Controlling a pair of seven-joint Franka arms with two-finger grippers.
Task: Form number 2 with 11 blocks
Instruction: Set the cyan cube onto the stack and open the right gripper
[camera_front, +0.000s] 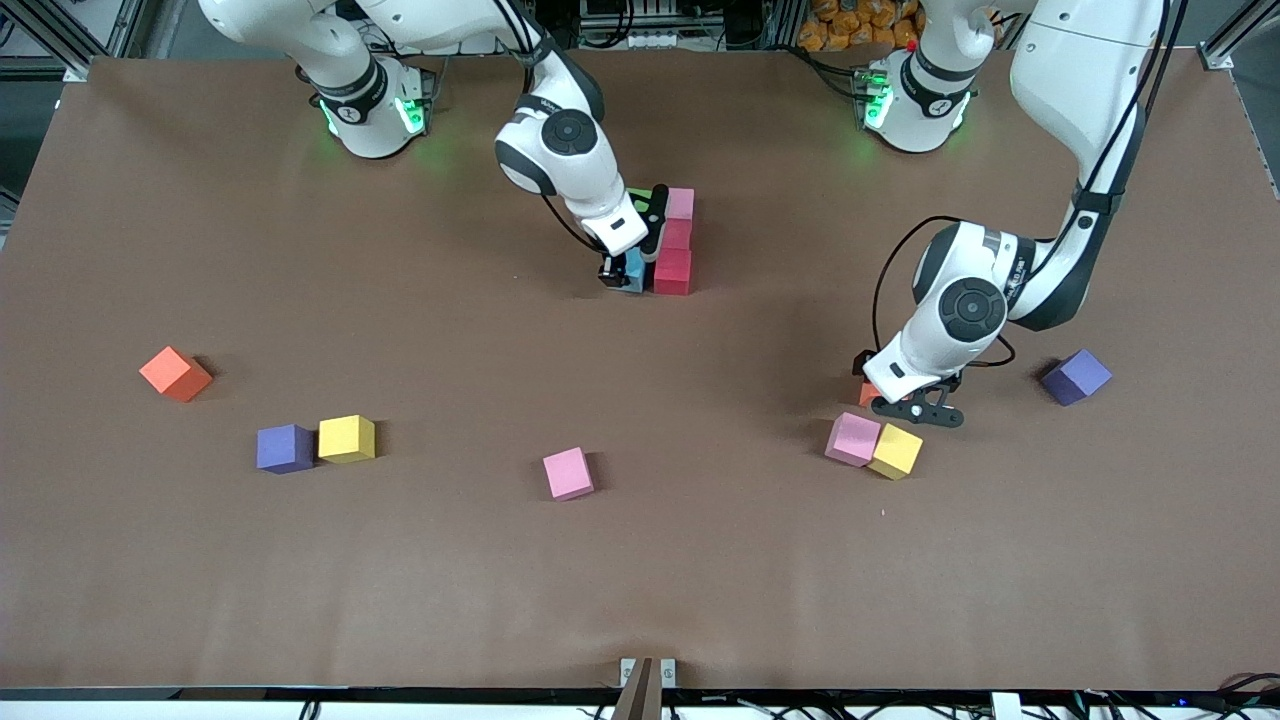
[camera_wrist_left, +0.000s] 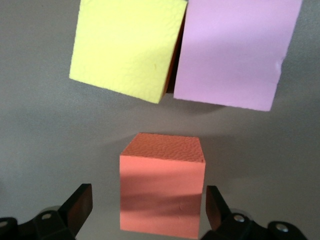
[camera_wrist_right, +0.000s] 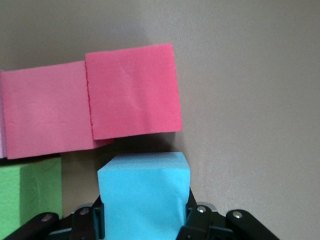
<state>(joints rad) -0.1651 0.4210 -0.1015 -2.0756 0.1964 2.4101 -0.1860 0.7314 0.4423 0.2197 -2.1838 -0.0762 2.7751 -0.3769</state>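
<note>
a robotics lab: brown-covered table (camera_front: 640, 560), aluminium framing (camera_front: 60, 30), loose cables (camera_front: 1150, 705)

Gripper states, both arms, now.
Left gripper: open, fingers either side of the orange block, not closed on it.
Right gripper: shut on the light blue block beside the red blocks.

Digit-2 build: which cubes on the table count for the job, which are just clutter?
Job:
- light blue cube, held in right claw, beside red cubes and pink cube
- green cube
- orange cube between the open left claw fingers
- loose pink, pink, yellow, yellow, orange

Clutter:
- purple cubes
</note>
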